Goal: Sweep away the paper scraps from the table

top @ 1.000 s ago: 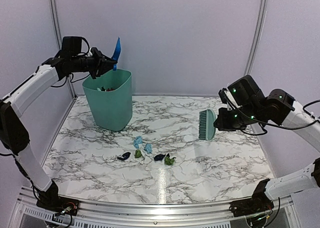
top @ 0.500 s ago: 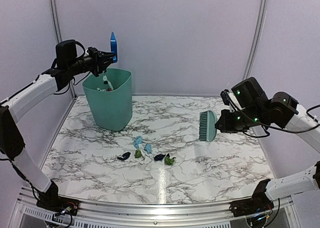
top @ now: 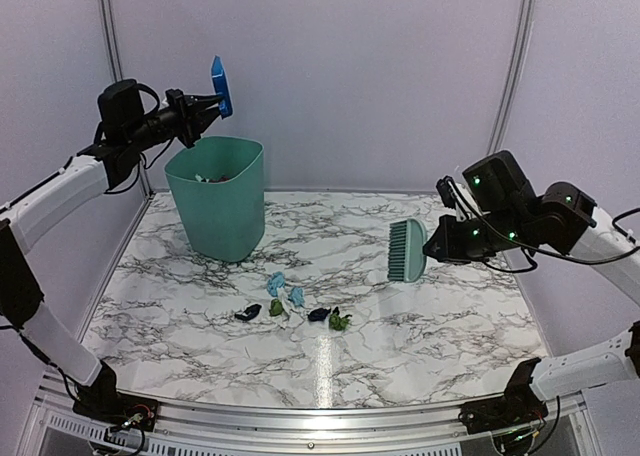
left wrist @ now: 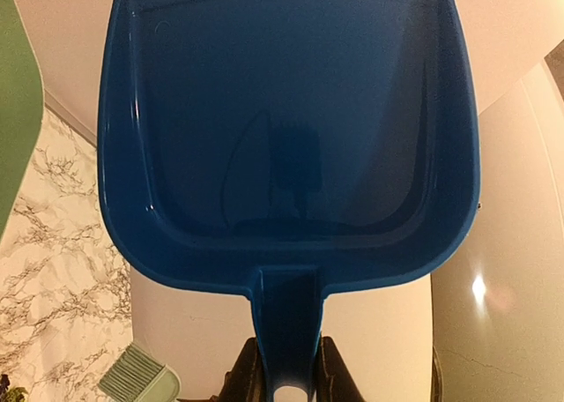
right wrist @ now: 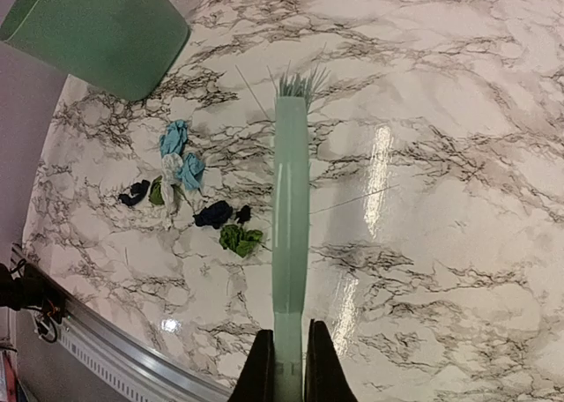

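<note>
Scoop-shaped dustpan (top: 217,84) shifted left, bristled brush (top: 406,251) held up, crumpled paper scraps (top: 296,296)

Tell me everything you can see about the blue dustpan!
The dustpan is dark blue and shiny, like smooth plastic. It has a wide, shallow scoop with raised walls at the sides and back, and a short handle. The scoop is empty, with no scraps in it. The left gripper is shut on the handle and holds it up in the air, tipped nearly on edge, higher than the rim of the green bin. Nothing else touches it.
</note>
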